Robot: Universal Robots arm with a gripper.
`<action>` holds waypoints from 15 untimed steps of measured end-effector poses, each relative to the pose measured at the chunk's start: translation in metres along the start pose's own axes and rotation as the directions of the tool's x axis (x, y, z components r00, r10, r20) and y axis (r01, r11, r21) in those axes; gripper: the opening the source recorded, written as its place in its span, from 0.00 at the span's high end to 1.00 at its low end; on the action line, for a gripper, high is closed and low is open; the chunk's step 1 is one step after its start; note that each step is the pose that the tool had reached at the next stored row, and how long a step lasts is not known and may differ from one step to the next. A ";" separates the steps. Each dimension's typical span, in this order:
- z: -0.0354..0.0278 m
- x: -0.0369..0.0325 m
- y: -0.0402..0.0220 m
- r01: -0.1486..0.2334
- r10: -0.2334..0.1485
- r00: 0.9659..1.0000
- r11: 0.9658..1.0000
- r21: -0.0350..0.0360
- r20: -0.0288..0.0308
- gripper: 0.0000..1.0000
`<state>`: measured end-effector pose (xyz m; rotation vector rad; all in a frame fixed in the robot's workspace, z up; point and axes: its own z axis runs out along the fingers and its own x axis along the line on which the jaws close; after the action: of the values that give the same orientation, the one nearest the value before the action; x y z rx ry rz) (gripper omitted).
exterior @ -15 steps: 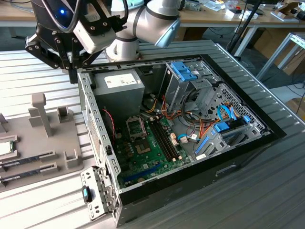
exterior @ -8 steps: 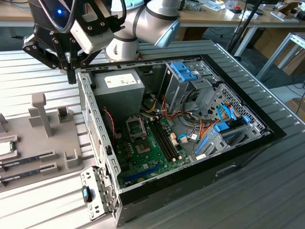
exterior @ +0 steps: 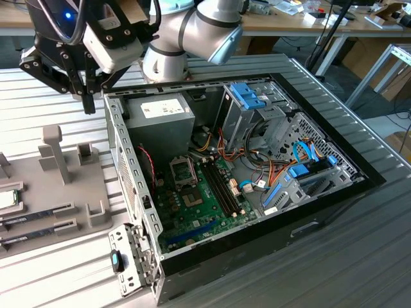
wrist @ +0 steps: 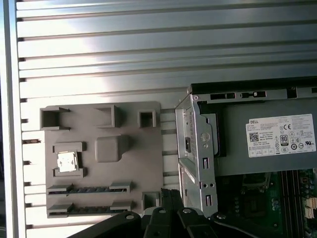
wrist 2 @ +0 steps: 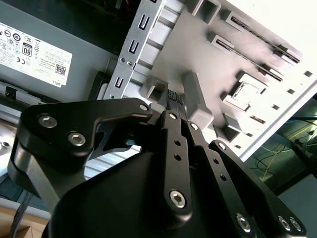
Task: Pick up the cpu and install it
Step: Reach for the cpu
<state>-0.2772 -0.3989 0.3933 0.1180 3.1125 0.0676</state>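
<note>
The cpu [wrist: 67, 161], a small silvery square, lies in a recess of the grey fixture plate [wrist: 133, 163], beside two dark memory sticks [wrist: 86, 189]. In the exterior view the cpu [exterior: 6, 199] sits at the far left edge on the fixture plate [exterior: 64, 192]. My gripper [exterior: 88, 106] hangs above the plate's far end, close to the corner of the computer case [exterior: 128, 167], and well apart from the cpu. Its fingers [wrist 2: 173, 106] are shut together with nothing between them; the cpu [wrist 2: 246, 92] lies beyond them. The motherboard's socket [exterior: 182, 171] stands open inside the case.
The open case holds a grey power supply [exterior: 160, 122], blue drive brackets [exterior: 247, 96] and loose cables. Upright posts [exterior: 54, 154] rise from the fixture plate under the gripper. The ribbed metal table [exterior: 359, 250] extends around the case. A workbench [exterior: 308, 22] stands behind.
</note>
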 end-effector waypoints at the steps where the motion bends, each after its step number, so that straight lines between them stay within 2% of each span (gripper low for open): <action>1: -0.0001 0.0007 0.0000 0.000 0.000 1.000 1.000 0.000 0.000 0.89; 15: -0.0003 0.0135 -0.0010 0.000 0.000 1.000 1.000 0.000 0.000 0.89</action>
<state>-0.2908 -0.3989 0.3933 0.1180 3.1125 0.0676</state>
